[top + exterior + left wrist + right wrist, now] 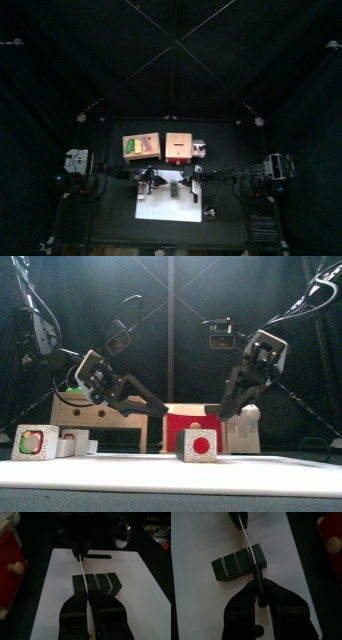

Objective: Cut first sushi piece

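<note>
Starting at 9 o'clock of the table in the top view: left arm reaching in toward the middle, left gripper [150,182] low over the white board [171,208]. Seen from its own wrist, left gripper [89,596] clamped tight on the thin tip end of the knife [83,574], jaws pressed together around it.

From the front, at 9 o'clock: a loose piece [34,442] standing on the white board near its edge, and behind it a wooden box [100,416]. In the top view, the same wooden box [140,147] sits at 12 o'clock of the board, with a red box [183,148] just beside it at its 3 o'clock.

At the centre: sushi roll [98,582] lying on the board [133,587], dark green and marked into four pieces. Knife blade stretched over the roll's end piece, the one toward 12 o'clock in the top view. Cannot tell whether the blade has entered the roll. From the front, the roll [198,444] is seen end-on, white with a red circle.

Toward 3 o'clock: right arm slanting down to the middle, right gripper [214,411] facing the left gripper [154,408]. Seen from its wrist, right gripper [256,583] closed firmly on the knife's black handle [256,568], beside the roll [236,564].
</note>
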